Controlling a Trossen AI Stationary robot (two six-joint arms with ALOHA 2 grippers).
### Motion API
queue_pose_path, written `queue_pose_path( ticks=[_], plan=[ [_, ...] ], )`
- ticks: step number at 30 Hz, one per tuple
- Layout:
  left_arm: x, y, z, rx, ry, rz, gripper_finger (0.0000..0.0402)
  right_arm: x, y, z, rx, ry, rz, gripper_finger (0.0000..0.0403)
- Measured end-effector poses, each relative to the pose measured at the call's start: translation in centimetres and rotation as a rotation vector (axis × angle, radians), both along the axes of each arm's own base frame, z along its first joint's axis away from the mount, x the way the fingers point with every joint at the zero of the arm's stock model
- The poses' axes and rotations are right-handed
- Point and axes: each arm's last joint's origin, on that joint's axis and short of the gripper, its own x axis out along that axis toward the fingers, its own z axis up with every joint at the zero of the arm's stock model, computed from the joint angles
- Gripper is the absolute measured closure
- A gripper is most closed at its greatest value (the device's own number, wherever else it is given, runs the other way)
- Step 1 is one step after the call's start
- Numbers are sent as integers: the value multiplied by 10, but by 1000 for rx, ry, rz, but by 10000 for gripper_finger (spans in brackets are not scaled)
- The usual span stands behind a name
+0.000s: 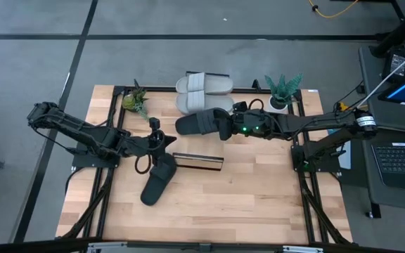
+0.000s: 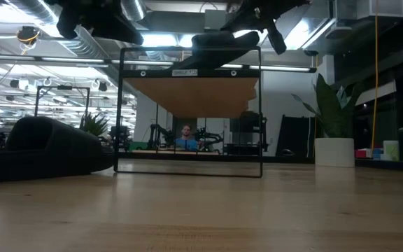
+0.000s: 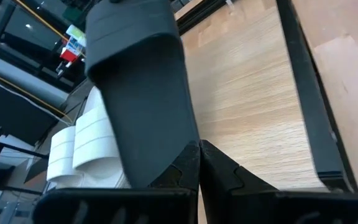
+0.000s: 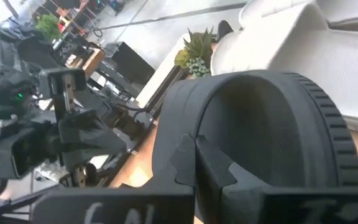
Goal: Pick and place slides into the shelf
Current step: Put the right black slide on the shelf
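Observation:
My right gripper (image 1: 225,126) (image 4: 194,152) is shut on a black slide (image 1: 199,123) (image 2: 226,38), held in the air over the table's far middle. My left gripper (image 1: 169,139) (image 3: 199,155) is shut and hovers just left of that slide's free end (image 3: 142,93); I cannot tell whether they touch. The second black slide (image 1: 157,181) (image 2: 47,147) lies sole down on the table below the left gripper. Two light grey slides (image 1: 202,91) (image 3: 82,149) lie side by side at the far edge. The shelf (image 1: 197,162) (image 2: 187,94) stands mid-table on its dark frame. My right gripper holds the black slide by its ribbed strap, at the strap's side wall (image 4: 174,134), pinched between the two fingers. The fingers come in level from the table's right, along the slide. It is lifted clear and lies about level, stretching left from the fingers.
Potted plants stand at the far left (image 1: 136,100) and far right (image 1: 283,88) of the table. A laptop (image 1: 403,158) sits off the right side. Most of the near half of the tabletop (image 1: 209,211) is bare wood. A person (image 2: 185,136) shows far behind the shelf.

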Motion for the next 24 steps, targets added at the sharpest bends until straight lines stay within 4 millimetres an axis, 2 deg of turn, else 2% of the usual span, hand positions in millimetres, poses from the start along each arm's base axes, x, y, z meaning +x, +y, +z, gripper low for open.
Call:
queue_pose_path(
  ticks=[9, 13, 24],
  plan=[
    [1, 4, 0, 0, -1, 17, 402, 3, 0, -13, 5, 87, 12, 403],
    [1, 3, 0, -16, 1, -9, 402, 6, 1, -16, 31, 98, 83, 396],
    [1, 2, 0, -27, 3, -27, 402, 5, -7, -19, 8, 137, 65, 300]
  ],
)
